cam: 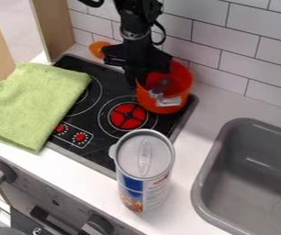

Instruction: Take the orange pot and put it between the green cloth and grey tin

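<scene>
The black gripper (139, 73) hangs from the top of the view at the left side of the orange pot (160, 104), overlapping its rim. The pot stands at the stove's back right corner, near the tiled wall, and something greyish shows inside it. At the left, the green cloth (36, 103) lies spread over the stove's left edge and the white counter. The tin (144, 170), tall with a grey lid, stands upright at the stove's front right. Part of the pot's left rim is hidden behind the gripper.
Between cloth and tin lies the black stove top (100, 120) with red knobs and a red-centred burner (128, 115). A grey sink (247, 170) is set into the counter at the right. An orange object (98, 48) sits behind the stove by the wall.
</scene>
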### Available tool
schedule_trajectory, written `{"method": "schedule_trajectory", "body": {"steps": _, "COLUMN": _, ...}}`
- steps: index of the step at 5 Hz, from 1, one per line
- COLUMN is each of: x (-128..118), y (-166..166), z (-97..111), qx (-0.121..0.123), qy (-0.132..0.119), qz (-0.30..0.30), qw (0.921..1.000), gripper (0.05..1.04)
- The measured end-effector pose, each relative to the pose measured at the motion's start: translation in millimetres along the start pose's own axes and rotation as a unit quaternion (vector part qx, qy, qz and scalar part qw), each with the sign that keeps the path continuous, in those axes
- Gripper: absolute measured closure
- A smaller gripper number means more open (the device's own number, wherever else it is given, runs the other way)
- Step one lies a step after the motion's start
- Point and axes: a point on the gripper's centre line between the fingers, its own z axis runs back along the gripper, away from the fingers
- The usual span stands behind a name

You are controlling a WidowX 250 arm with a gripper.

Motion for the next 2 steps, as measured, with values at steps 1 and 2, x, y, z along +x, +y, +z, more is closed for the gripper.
{"method": "schedule_trajectory", "body": {"steps": 1, "x": 0.0, "y": 6.4, "z": -0.9, "qx": -0.005, "qy": 0.004, "qz": 0.009, "qw": 0.9999, "gripper": 1.028}}
{"method": "schedule_trajectory", "body": {"steps": 2, "x": 0.0, "y": 16.6, "z": 9.3, "qx": -0.017, "qy": 0.025, "qz": 0.006, "qw": 0.9995, "gripper": 1.028}}
